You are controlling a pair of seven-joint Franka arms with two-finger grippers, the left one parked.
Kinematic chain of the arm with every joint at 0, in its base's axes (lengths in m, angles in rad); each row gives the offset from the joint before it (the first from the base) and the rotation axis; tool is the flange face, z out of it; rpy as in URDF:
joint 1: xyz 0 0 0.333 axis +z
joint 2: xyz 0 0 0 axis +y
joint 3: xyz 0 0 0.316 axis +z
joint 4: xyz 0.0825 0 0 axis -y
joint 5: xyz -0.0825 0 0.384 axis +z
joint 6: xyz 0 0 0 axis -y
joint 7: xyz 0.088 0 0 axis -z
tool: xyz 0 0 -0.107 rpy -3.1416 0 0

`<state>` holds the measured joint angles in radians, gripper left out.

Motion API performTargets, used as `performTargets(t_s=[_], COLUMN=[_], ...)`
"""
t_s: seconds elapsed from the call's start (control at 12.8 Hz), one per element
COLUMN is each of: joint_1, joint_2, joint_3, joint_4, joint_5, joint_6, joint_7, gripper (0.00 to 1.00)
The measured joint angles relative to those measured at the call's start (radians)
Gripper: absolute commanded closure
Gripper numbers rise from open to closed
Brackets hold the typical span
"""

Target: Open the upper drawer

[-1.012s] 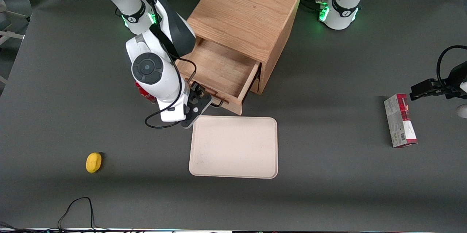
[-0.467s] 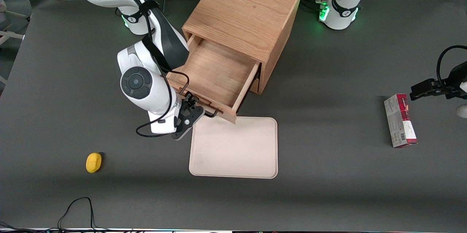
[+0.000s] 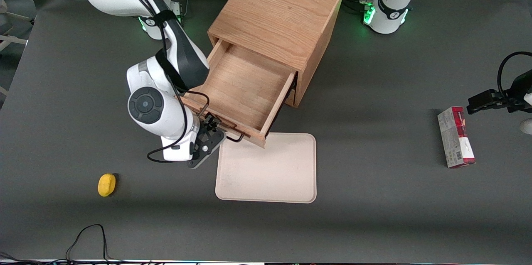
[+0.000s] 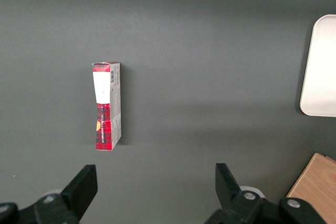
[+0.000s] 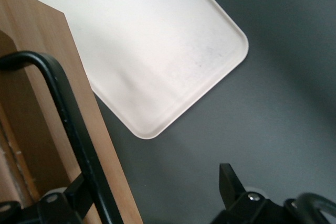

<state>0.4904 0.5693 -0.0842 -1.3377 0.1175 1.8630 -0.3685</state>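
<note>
- The dark grey worktop (image 3: 374, 223) is carrying one cabinet, one tray, one box and one yellow thing, and wide bare stretches are lying along its edge nearest the front camera.
- One wooden cabinet (image 3: 278, 11) is standing away from the front camera, near the worktop's edge there.
- The upper drawer (image 3: 241, 86) is sticking well out of the cabinet, its inside showing bare wood and its front corner overhanging the tray's rim.
- One cream tray (image 3: 270, 173) is lying flat in front of the drawer, with open worktop on its other three sides.
- The claw (image 3: 216, 132) is sitting at the drawer's black wire handle (image 5: 73, 129); the handle is passing by one finger, and its fingers are standing spread.
- One red-and-white box (image 3: 455, 137) is lying toward the parked arm's end.
- One small yellow object (image 3: 107, 184) is lying alone toward the working arm's end.
</note>
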Motion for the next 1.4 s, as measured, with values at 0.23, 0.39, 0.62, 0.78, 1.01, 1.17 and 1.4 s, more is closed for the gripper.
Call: performTargets(t_s=[0.23, 0.39, 0.62, 0.78, 1.01, 1.17, 1.4], joint_1=[-0.016, -0.021, -0.025, -0.03, -0.031, -0.032, -0.044], joint_2=[0.016, 0.023, 0.041, 0.045, 0.047, 0.047, 0.046], joint_3=[0.0, 0.0, 0.0, 0.0, 0.001, 0.001, -0.001], joint_4=[0.019, 0.03, 0.056, 0.058, 0.083, 0.128, 0.205], joint_5=[0.0, 0.0, 0.0, 0.0, 0.0, 0.0, 0.0], joint_6=[0.0, -0.007, -0.021, -0.023, -0.056, -0.099, -0.179], joint_7=[-0.001, -0.005, -0.031, -0.036, -0.036, -0.036, -0.008], gripper=[0.0, 0.0, 0.0, 0.0, 0.0, 0.0, 0.0])
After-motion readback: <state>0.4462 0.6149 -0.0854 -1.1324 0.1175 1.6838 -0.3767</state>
